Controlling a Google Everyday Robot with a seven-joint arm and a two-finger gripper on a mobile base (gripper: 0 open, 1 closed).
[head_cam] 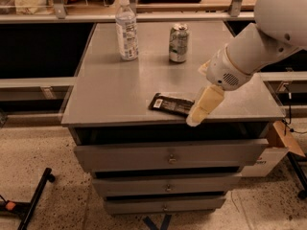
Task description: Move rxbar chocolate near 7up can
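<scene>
- A gray desk (pixel 115 90) is seen from the front and a bit from above.
- Three drawers (pixel 168 155) are stacked under the desk top. All three are pushed in.
- The rxbar chocolate (pixel 171 104) is laid flat on the desk, near the front edge and a little right of the middle. It is a thin black wrapper with small pale print.
- The 7up can (pixel 179 43) is stood upright near the back of the desk. It is green and silver.
- The bar and the can are well apart, with bare desk top between them.
- A clear water bottle (pixel 126 29) with a white cap is stood upright to the left of the can, near it but not touching.
- A big white robot arm (pixel 259 47) is reached in from the top right.
- The gripper (pixel 195 118) is cream colored and is pointed down and to the left. It is held at the right end of the bar, by the front edge of the desk.
- The right end of the bar is partly hidden by the gripper. It cannot be told if the bar is touched.
- The gripper is spread apart.
- A cardboard box (pixel 283 138) is seen on the floor to the right of the desk.
- A black stand leg (pixel 33 198) is laid on the speckled floor at the lower left.
</scene>
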